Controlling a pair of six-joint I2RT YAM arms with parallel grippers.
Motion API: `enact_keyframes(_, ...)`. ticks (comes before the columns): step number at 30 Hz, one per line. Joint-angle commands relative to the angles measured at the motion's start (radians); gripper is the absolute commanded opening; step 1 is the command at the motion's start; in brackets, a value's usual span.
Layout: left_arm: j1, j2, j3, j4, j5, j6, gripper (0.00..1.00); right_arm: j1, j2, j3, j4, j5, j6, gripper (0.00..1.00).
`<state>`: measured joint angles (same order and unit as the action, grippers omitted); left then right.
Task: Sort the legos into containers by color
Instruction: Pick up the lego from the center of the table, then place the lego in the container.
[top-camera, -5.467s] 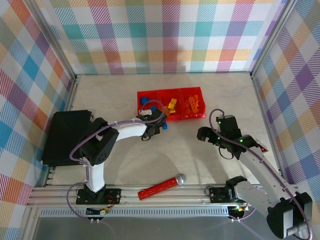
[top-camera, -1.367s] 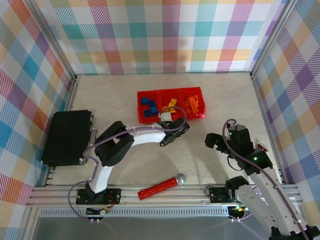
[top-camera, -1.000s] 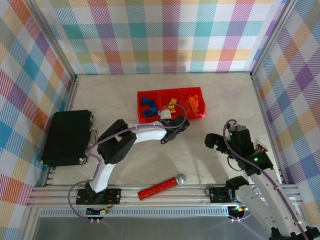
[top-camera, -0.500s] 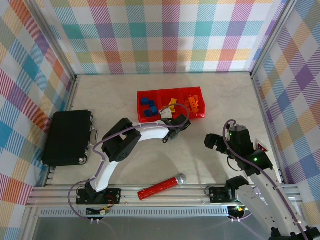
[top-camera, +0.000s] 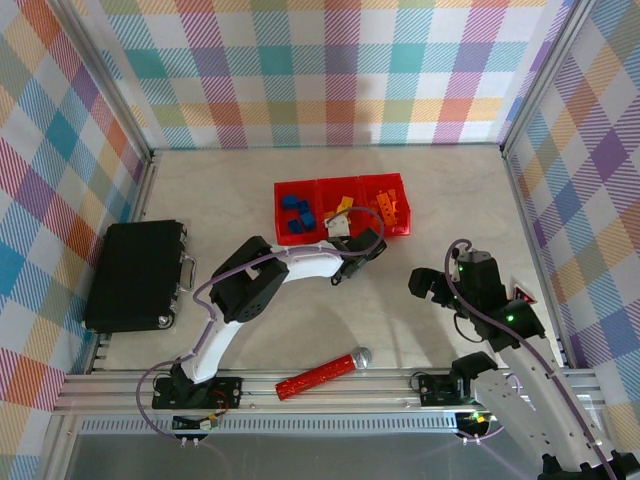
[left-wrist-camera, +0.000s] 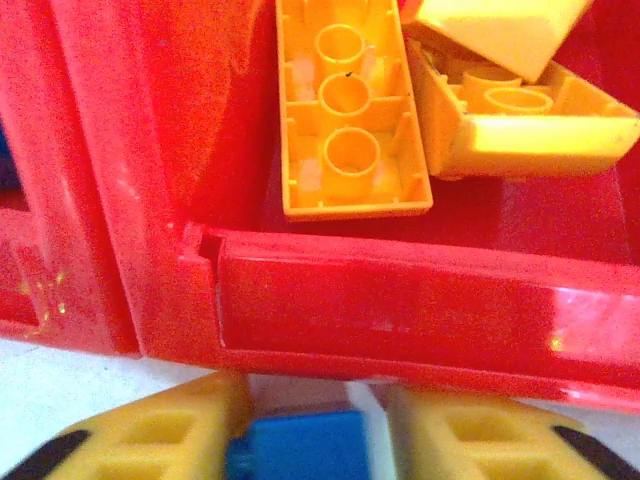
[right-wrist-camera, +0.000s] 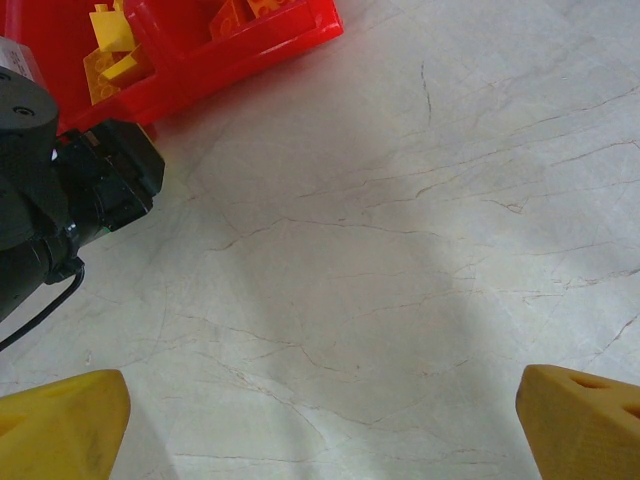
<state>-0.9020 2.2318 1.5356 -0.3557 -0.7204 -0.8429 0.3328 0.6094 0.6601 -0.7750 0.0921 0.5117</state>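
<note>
Left tool (top-camera: 345, 243) at near wall of containers (top-camera: 282, 232); blue legos (top-camera: 297, 213) in leftmost bin

Arms (top-camera: 300, 262) black-and-white, lilac cables (top-camera: 449, 280); end effector fingers (left-wrist-camera: 150, 435) yellow.

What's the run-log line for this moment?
left jaws: closing on blue lego, beside middle container outer wall | right jaws: open, empty, over table | stage: grasp
</note>
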Motion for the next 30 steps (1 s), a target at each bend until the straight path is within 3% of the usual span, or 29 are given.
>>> enact_keyframes(1, 0.011, -0.003, -0.035, -0.023, -0.028, -0.012, 0.32, -0.005, -0.004, -0.015, 0.019, -0.014, -0.002, 0.99)
enact_keyframes(6, -0.012, -0.122, -0.172, 0.050, -0.015, -0.008, 0.16, -0.005, 0.005, -0.010, 0.013, -0.011, -0.001, 0.99)
enact_keyframes(10, -0.051, -0.248, -0.261, 0.135, -0.006, 0.087, 0.15, -0.006, 0.006, -0.009, 0.011, -0.006, 0.002, 0.99)
enact_keyframes(18, -0.053, -0.496, -0.236, -0.042, 0.069, 0.323, 0.10, -0.005, 0.007, 0.008, -0.005, -0.002, 0.001, 0.99)
enact_keyframes(23, 0.043, -0.549, -0.063, -0.239, 0.116, 0.410, 0.10, -0.005, 0.006, 0.002, 0.001, -0.002, 0.006, 0.99)
enact_keyframes(30, 0.244, -0.468, 0.087, -0.330, 0.251, 0.405, 0.10, -0.005, 0.017, 0.006, -0.001, 0.004, 0.005, 0.99)
